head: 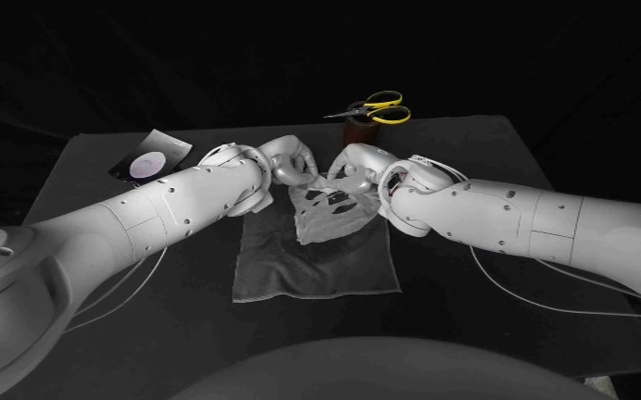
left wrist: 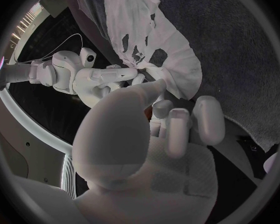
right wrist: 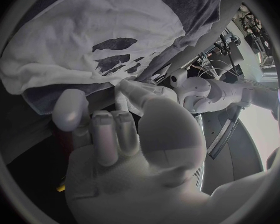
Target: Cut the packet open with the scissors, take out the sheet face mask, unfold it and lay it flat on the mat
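Both of my robot hands are working at the far end of the mat [head: 314, 275], close together over the middle of the counter [head: 497, 145]. My left robot hand [head: 284, 161] is pinching the far edge of the sheet face mask [head: 325, 217] between thumb and fingers, the remaining fingers curled in. My right robot hand [head: 354, 167] is gripping the same edge just beside it, its fingers drawn together on the cloth. That sheet face mask is lying unfolded on the mat, eye and mouth holes showing, its far edge slightly raised where I am holding it. Beyond my hands the scissors [head: 377, 109] are resting on a brown stand [head: 358, 131]. Off to my left the packet [head: 147, 165] is lying on the counter.
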`<state>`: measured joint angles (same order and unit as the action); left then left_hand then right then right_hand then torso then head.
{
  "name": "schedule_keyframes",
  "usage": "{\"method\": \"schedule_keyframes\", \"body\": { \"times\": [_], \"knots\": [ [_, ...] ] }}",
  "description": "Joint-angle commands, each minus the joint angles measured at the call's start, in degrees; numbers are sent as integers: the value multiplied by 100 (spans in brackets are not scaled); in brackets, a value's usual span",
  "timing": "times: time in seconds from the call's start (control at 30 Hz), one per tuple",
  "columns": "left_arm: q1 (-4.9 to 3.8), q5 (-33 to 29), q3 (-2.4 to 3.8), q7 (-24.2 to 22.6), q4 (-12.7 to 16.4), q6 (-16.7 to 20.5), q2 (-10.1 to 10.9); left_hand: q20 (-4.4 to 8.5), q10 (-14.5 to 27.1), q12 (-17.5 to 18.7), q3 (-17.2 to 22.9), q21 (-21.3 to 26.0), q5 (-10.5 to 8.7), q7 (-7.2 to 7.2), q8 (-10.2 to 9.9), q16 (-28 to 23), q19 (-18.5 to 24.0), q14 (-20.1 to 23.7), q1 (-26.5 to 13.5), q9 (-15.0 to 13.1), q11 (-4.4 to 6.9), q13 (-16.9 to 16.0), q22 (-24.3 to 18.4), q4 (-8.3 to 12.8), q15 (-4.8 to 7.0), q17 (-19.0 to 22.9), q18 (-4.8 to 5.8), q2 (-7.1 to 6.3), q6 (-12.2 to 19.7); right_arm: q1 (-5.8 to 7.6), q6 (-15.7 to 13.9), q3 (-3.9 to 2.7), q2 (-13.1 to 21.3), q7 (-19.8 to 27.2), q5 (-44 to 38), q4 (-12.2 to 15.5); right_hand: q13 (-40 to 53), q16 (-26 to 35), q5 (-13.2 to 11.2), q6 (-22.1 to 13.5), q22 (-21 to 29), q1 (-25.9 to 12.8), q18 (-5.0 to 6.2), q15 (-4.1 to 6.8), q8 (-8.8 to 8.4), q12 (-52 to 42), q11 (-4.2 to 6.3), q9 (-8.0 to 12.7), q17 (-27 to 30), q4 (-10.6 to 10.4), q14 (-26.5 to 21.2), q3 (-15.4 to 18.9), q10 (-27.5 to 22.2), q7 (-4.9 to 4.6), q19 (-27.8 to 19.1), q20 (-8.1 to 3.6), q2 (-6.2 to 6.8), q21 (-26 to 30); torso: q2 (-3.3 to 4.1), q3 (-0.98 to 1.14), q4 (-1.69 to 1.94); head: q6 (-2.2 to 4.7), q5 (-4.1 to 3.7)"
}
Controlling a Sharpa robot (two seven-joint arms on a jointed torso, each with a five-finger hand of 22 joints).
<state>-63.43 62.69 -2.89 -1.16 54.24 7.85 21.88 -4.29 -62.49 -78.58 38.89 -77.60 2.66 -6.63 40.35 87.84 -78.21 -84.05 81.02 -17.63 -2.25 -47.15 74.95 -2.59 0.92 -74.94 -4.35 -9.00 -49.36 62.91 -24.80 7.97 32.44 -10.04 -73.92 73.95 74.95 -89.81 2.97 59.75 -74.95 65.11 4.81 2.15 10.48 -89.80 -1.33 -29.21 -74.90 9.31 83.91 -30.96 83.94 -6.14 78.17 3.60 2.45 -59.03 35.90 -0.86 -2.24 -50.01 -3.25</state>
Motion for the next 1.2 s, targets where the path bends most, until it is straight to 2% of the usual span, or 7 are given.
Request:
{"method": "schedule_keyframes", "body": {
  "times": [0.03,0.2,0.4,0.57,0.83,1.2],
  "knots": [
    [-9,47,3,57,-17,-172,-42,-9,-8,-27,5,-30,14,-7,-18,38,-34,-236,-20,9,-7,13,3,29,26,-668,-7,27,-19,-13,136,2,-49,-48,-65,-39,1505,-19,-21,-46,-684,-97,117,16,-34,-20,-2,17,-1510,-18,609,62,606,9,-16,4,0,25,7,3,0,1,8],
    [-9,47,2,84,-43,-239,-73,-10,4,-23,5,-30,14,-11,-22,39,-34,-238,-38,12,-10,26,4,33,24,-672,-7,22,-19,-21,115,3,-105,-31,-39,-97,1505,-19,-21,-56,-681,-161,118,6,-75,-20,-13,41,-1510,-75,609,165,606,-3,-18,14,27,32,7,-1,-6,1,11],
    [-8,63,1,151,-117,-272,-132,-13,28,-16,7,-32,13,-19,-45,41,-33,-239,-77,25,-18,45,4,44,17,-676,-7,21,-1,-25,134,3,-189,-16,-16,-209,1505,-19,-21,-57,-680,-183,118,3,-92,-20,-16,51,-1510,-101,609,210,606,-5,-19,18,35,35,2,4,2,1,19],
    [-8,92,0,221,-190,-280,-183,-20,73,-1,-4,-35,13,-28,-82,44,-33,-243,-121,45,-29,93,7,60,7,-685,-6,20,29,-40,162,3,-246,-15,-4,-269,1505,-19,-21,-89,-675,-202,121,-5,-135,-20,-26,74,-1510,-123,609,277,606,-19,-27,24,66,54,2,5,-6,1,35],
    [-8,115,-1,292,-229,-272,-193,-23,77,-2,-6,-41,13,-32,-100,45,-38,-245,-129,55,-32,88,14,74,4,-691,-4,21,43,-58,364,4,-263,-43,0,-289,1505,-19,-21,-181,-651,-208,133,-41,-245,-20,-72,131,-1510,-126,609,455,606,-73,-65,51,195,142,-4,8,-7,1,21],
    [-8,121,-2,325,-219,-282,-176,-24,73,-5,-6,-41,13,-34,-107,44,-37,-243,-130,59,-34,78,13,82,2,-687,-4,22,47,-77,492,9,-248,-109,-68,-295,1505,-19,-20,-164,-641,-125,140,-58,-271,-20,-82,150,-1510,-92,609,515,606,-77,-86,66,211,180,-2,7,-3,1,13]
  ]
}}
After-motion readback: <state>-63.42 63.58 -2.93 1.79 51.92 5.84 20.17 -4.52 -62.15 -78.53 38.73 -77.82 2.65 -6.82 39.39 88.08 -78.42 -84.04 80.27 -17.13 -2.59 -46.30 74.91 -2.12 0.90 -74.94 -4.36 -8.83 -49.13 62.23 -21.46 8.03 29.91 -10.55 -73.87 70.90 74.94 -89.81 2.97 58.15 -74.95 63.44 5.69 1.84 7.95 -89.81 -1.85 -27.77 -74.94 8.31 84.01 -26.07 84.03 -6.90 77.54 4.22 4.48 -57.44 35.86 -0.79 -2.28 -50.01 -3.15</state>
